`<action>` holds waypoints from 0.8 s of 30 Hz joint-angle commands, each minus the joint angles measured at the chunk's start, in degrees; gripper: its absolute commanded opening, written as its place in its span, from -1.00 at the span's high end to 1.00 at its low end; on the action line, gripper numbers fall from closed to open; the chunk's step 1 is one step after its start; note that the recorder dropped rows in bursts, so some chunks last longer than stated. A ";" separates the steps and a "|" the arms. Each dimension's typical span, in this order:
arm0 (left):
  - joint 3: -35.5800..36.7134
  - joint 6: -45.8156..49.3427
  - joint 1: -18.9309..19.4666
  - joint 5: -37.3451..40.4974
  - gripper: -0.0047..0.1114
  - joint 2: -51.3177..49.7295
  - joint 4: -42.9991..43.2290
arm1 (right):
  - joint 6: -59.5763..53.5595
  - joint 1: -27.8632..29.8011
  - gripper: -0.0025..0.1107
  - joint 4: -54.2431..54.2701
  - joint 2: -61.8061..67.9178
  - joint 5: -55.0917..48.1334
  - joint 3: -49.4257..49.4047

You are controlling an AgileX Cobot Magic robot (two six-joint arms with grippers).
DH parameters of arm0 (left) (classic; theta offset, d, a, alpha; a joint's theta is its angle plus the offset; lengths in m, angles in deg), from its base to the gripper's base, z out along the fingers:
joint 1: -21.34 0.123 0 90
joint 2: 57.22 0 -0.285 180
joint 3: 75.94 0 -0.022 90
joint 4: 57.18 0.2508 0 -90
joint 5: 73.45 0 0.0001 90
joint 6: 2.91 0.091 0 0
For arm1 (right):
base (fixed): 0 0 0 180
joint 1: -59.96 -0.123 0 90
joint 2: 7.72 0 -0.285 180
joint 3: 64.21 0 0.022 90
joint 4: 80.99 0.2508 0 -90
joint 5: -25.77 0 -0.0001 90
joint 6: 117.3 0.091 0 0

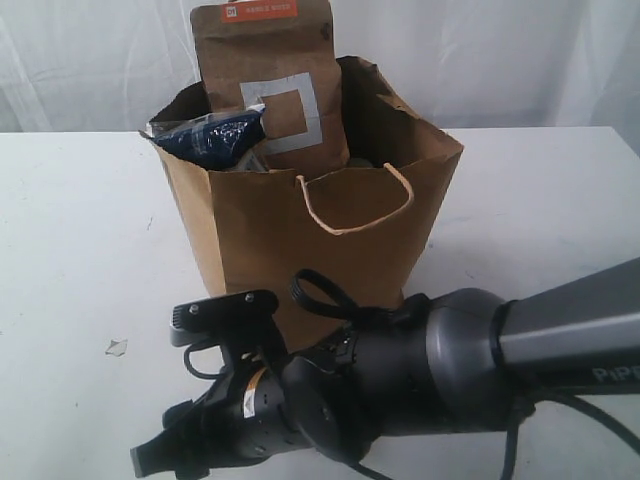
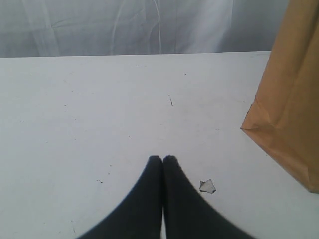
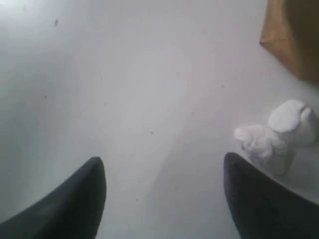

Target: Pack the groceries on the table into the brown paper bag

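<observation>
The bag (image 1: 330,250) stands upright on the middle of the table (image 1: 80,250), its ragged rim open and a cord handle (image 1: 355,205) hanging down its near face. A pouch (image 1: 270,80) with an orange top and a grey square on its front rises upright out of the bag, well above the rim. Beside it, a dark packet (image 1: 210,140) pokes out over the bag's left edge. A small white scrap (image 1: 117,347) lies on the table to the left of the bag and apart from it. In front of the bag, a dark grey arm (image 1: 450,360) stretches across the foreground from the right, covering the foot of the bag; it is the right arm. The left gripper (image 2: 163,159) hovers over bare table with its fingers pressed together and nothing between them, the scrap just beside their tips and a corner of the bag off to one side. The right gripper (image 3: 163,159) has its fingers spread wide apart over the table, holding nothing. Near one finger sits a white lump (image 3: 279,134), too blurred to identify, with a corner of the bag beyond it. A pale curtain (image 1: 90,60) hangs behind the bag.
</observation>
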 commanded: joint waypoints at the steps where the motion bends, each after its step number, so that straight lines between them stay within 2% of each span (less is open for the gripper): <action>1: 0.21 0.00 0.13 0.09 0.92 0.27 0.05 | -0.64 0.30 -0.16 -0.04 -0.02 -1.53 3.17; 17: 0.21 0.00 0.13 0.09 0.92 0.27 0.05 | 0.07 0.30 -0.15 0.08 4.34 -3.26 5.91; 24: 0.21 0.00 0.13 0.09 0.92 0.27 0.05 | 0.42 0.30 0.02 0.08 4.34 -4.99 6.13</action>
